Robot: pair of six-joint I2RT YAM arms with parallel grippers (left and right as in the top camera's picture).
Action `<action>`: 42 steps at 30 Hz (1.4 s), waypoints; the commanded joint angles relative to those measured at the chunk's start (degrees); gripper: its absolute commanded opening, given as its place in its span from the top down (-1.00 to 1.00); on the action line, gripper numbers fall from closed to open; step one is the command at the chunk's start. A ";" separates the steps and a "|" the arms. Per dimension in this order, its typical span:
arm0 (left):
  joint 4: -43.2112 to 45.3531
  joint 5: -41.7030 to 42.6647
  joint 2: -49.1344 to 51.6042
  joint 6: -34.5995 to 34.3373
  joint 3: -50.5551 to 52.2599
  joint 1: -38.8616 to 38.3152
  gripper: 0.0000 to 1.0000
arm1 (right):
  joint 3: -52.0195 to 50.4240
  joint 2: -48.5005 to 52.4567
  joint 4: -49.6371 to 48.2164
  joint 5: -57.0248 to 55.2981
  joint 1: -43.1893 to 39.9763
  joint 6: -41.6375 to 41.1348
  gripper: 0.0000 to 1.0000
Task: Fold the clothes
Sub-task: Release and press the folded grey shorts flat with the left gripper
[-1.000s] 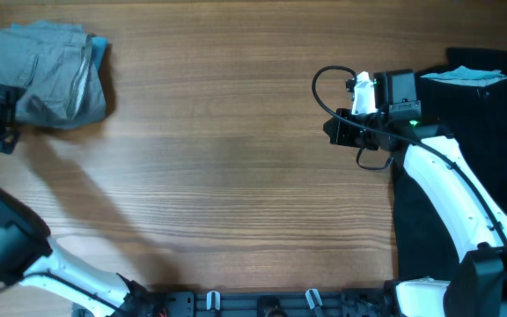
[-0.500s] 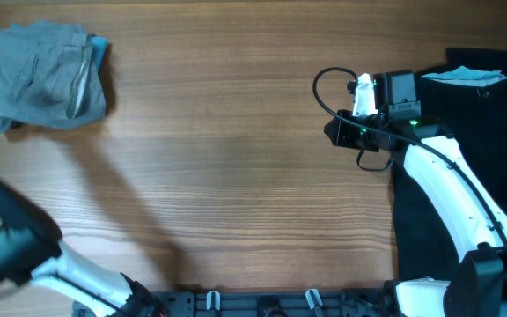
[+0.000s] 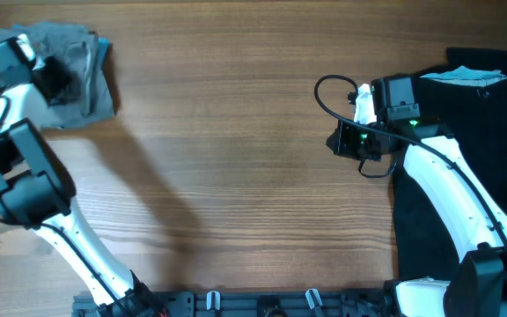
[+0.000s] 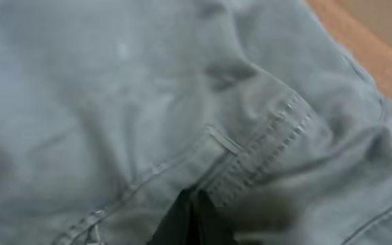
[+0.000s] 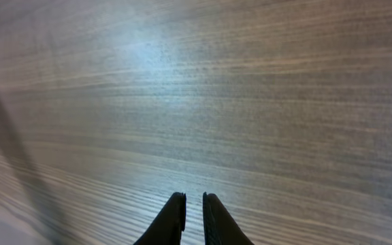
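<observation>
Folded grey shorts [image 3: 77, 88] lie at the table's far left corner, with a strip of blue cloth [image 3: 103, 44] showing at their right edge. My left gripper [image 3: 53, 79] is down on them. In the left wrist view the grey shorts [image 4: 148, 102] fill the frame, a belt loop and stitched seam in the middle. The left gripper [image 4: 192, 216] is shut, its dark tips together and touching the fabric, with nothing seen between them. My right gripper [image 3: 340, 141] stands over bare wood at the right; in its wrist view the right gripper [image 5: 194, 201] shows only a narrow gap, slightly open and holding nothing.
Black cloth [image 3: 500, 150] covers the table's right side under the right arm. A pale blue piece of cloth [image 3: 478, 75] lies on it at the far right corner. Wooden table top [image 3: 236, 158] spans the middle.
The left arm swung in from the table's left edge onto the grey shorts and its gripper shut. The right gripper shifted slightly toward the front.
</observation>
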State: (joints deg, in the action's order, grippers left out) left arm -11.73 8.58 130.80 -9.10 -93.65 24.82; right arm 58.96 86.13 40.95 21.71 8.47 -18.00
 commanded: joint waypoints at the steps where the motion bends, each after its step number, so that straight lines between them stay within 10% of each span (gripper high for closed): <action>1: -6.56 -0.66 5.49 -4.90 4.07 -8.70 0.92 | 0.20 -0.37 0.28 -2.16 -0.09 -0.04 0.74; 14: -13.70 2.75 -4.59 -14.25 4.04 -12.37 0.88 | 0.20 -0.35 0.04 -2.71 -0.09 0.02 0.74; 18: -13.55 -0.44 -11.41 -11.85 4.04 -11.58 0.12 | 0.20 -0.37 0.42 -2.64 -0.09 0.02 0.74; 21: -13.88 -0.87 -18.03 -10.60 4.04 -9.11 -0.08 | 0.20 -0.37 0.31 -2.64 -0.09 -0.02 0.74; 24: -18.47 -1.27 -23.54 -10.54 4.04 -5.46 0.10 | 0.20 -0.37 0.44 -2.16 -0.09 -0.09 0.73; 28: -29.88 0.85 -27.02 -10.34 4.04 -0.87 0.92 | 0.20 -0.37 0.87 -2.23 -0.09 -0.07 0.72; 34: -53.55 1.97 -26.97 -4.70 4.24 0.42 0.92 | 0.20 -0.37 0.22 -2.23 -0.09 -0.02 0.70; 42: -42.60 -4.63 -25.68 1.42 16.52 -2.73 0.92 | 0.20 -0.37 -0.83 -2.23 -0.09 0.00 0.63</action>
State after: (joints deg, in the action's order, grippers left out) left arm -56.47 8.34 103.66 -10.48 -82.32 23.53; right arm 58.96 86.13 40.21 20.29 8.47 -17.98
